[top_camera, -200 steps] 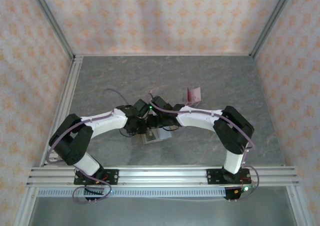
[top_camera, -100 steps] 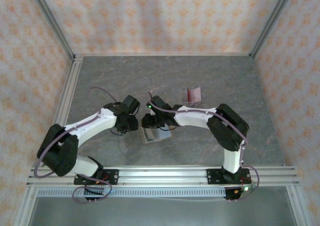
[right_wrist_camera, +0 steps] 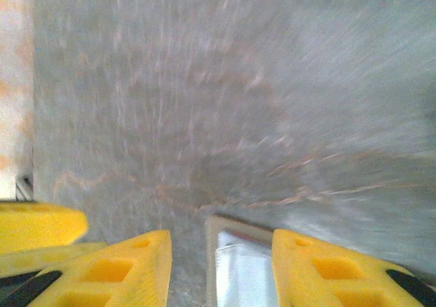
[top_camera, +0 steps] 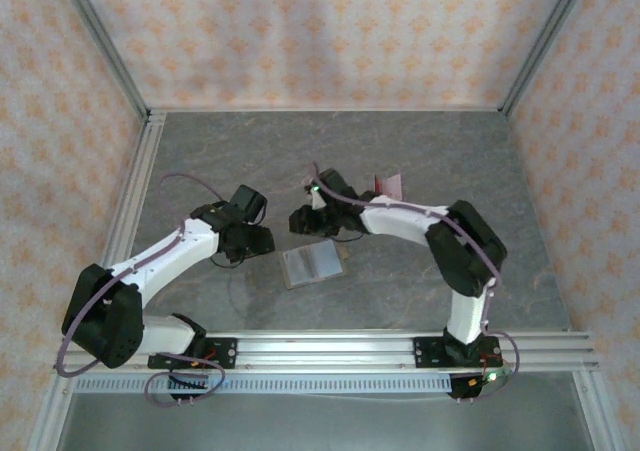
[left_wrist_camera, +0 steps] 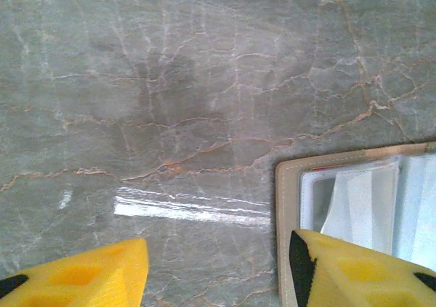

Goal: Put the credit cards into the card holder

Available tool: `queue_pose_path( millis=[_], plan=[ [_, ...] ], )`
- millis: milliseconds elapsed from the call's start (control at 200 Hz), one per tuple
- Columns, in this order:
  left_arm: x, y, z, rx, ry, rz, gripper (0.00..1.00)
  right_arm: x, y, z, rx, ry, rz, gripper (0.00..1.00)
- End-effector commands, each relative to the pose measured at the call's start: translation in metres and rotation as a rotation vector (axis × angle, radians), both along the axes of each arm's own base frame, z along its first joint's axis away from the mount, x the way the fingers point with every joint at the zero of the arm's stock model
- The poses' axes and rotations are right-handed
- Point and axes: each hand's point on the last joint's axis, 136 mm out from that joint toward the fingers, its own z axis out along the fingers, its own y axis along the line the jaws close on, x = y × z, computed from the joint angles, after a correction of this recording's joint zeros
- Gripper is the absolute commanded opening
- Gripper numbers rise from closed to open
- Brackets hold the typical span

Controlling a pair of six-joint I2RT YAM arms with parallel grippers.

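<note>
From above, the card holder (top_camera: 314, 265) lies opened flat on the grey marbled desk (top_camera: 450, 151), near the middle. Its grey inside faces up. Its long axis runs left to right, with the right end turned slightly toward the far side. The left gripper (top_camera: 258, 239) hangs just left of it and the right gripper (top_camera: 303, 221) just beyond its far edge, neither touching it. The credit cards (top_camera: 388, 185), dark red, sit farther back and to the right, just past the right arm and well apart from the card holder. Any print on them is too small to read.

In the left wrist view, the left gripper (left_wrist_camera: 218, 273) has its yellow jaws spread apart with only bare desk (left_wrist_camera: 204, 82) between them. The card holder (left_wrist_camera: 287, 191) lies at the right, showing its tan rim and pale, glossy inner pockets. Its corner runs under the right-hand jaw.

The right wrist view is blurred. The right gripper (right_wrist_camera: 221, 269) has its jaws parted and is holding nothing. A corner of the card holder (right_wrist_camera: 242, 269) shows on the desk (right_wrist_camera: 238, 82) between them, tan edge outside and pale lining inside.
</note>
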Motion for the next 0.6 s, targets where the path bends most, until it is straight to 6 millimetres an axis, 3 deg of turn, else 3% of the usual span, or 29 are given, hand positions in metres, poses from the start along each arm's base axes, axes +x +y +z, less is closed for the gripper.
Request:
queue_pose_path(
  millis=[0,160,245,480,595],
  plan=[
    [0.005,-0.015,-0.002,-0.012,-0.003,-0.083,0.60,0.029,-0.056,0.041,-0.092,-0.140,-0.129,0.43],
    [0.008,-0.039,-0.005,0.015,-0.001,-0.181,0.61,0.061,-0.164,0.043,-0.338,-0.188,-0.427,0.39],
    [0.009,-0.046,-0.012,0.038,0.017,-0.215,0.61,0.067,-0.204,0.037,-0.407,-0.153,-0.521,0.39],
    [0.009,-0.050,-0.030,0.057,0.062,-0.230,0.61,0.074,-0.241,0.005,-0.471,-0.026,-0.558,0.42],
    [0.008,-0.050,-0.032,0.062,0.067,-0.231,0.61,0.081,-0.252,0.002,-0.459,-0.025,-0.591,0.42]
  ],
)
